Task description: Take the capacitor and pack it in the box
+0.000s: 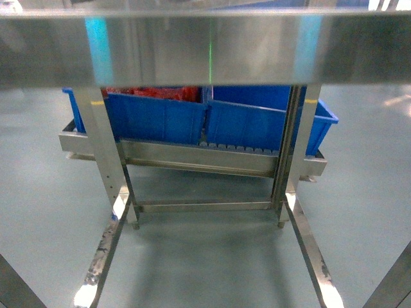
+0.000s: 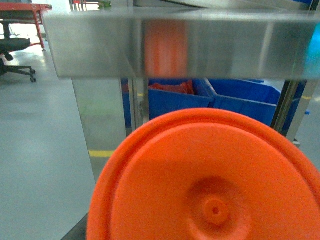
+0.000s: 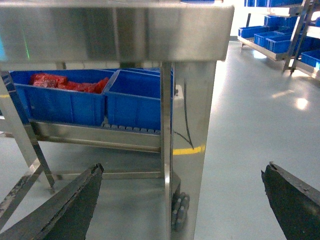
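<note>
A stainless steel table (image 1: pixel 205 48) spans the top of the head view, its legs standing on a grey-green floor (image 1: pixel 38 212). On a low steel rack behind it sit two blue bins (image 1: pixel 160 119); the left one holds red material (image 3: pixel 70 84), while the contents of the right one cannot be seen. In the left wrist view the capacitor, a large orange disc (image 2: pixel 210 180), fills the lower frame and is held in the left gripper. The right gripper (image 3: pixel 182 200) has its dark fingers (image 3: pixel 65 210) spread wide apart, holding nothing. The box appears in no view.
</note>
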